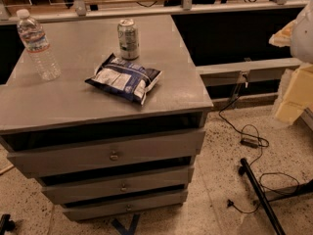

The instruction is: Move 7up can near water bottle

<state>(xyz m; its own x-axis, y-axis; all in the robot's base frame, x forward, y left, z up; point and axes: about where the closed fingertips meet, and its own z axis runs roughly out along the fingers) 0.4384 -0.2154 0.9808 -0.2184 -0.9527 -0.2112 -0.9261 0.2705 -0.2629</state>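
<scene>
On top of a grey cabinet (63, 106) stand three things: one drink can, one water bottle and one snack bag. The 7up can (128, 38), silver-grey with dark and greenish markings, stands upright near the back edge, about midway across, its long axis vertical and its shiny top facing up. The water bottle (38, 45), clear ribbed plastic with a white cap, also stands upright, cap up, by the left edge. It is well apart from the can, with bare cabinet top between them. The snack bag (124, 78), dark blue and white, lies flat just in front of the can, its length running across the top at a slight slant. Below the top, the cabinet front has three drawers (113, 155), stacked one above another, each with one small knob. The gripper (295, 94) shows as pale cream shapes at the right edge of the view, above the speckled floor (220, 180) and well apart from the cabinet and the can. It is open. Thin black cables (249, 136) trail over the floor to the right of the cabinet.
</scene>
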